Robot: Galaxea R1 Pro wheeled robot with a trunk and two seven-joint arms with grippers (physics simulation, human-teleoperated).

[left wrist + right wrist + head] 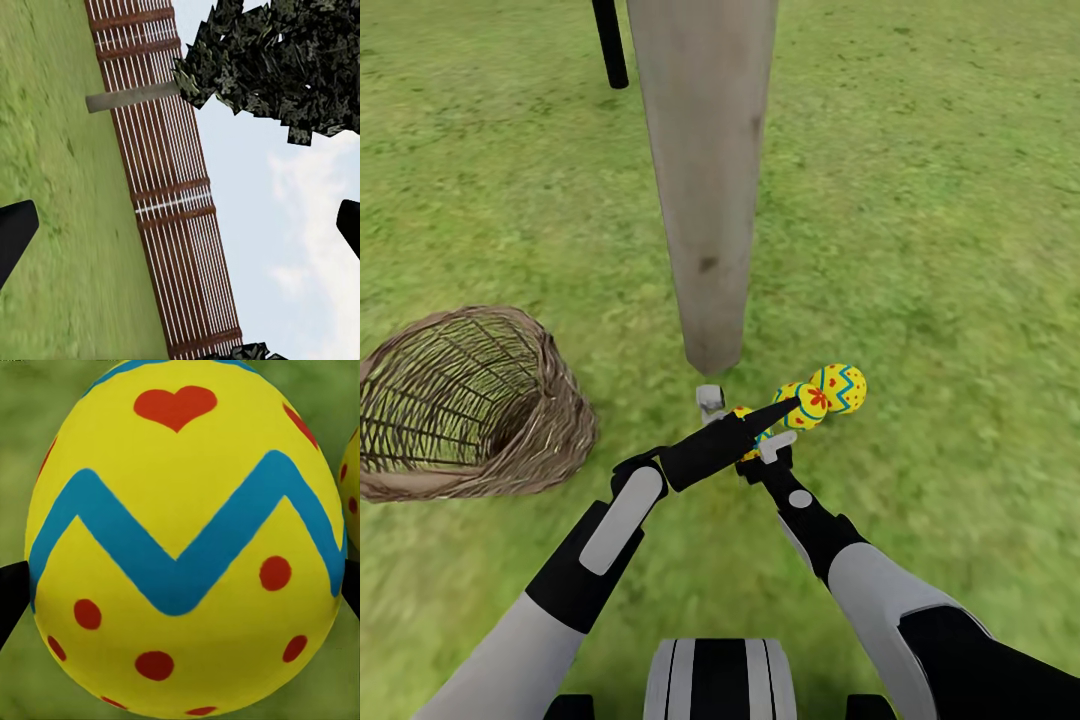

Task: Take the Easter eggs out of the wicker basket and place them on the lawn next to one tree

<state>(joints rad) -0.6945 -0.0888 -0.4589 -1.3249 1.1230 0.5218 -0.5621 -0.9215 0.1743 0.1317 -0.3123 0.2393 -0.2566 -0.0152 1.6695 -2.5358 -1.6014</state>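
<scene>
Egg (pixel 184 540) seemingly between right pincer (pixel 180 592) fingers

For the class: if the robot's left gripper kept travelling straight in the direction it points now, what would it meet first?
Probably nothing close: the open left gripper looks out over green grass toward the distant brown slatted fence. Depth is uncertain.

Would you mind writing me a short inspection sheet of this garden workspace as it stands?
Surface: lawn, green and flat.
Job's things: wicker basket tipped on its side, no egg seen in the part of its inside that shows; two Easter eggs on the grass by the tree trunk; a third egg sits between the right tool fingers.
Clutter: nothing seen.
Grippers: left tool open, empty; right tool around the egg.
Cables: nothing seen.
Surroundings: slatted fence, dark foliage, sky.
</scene>
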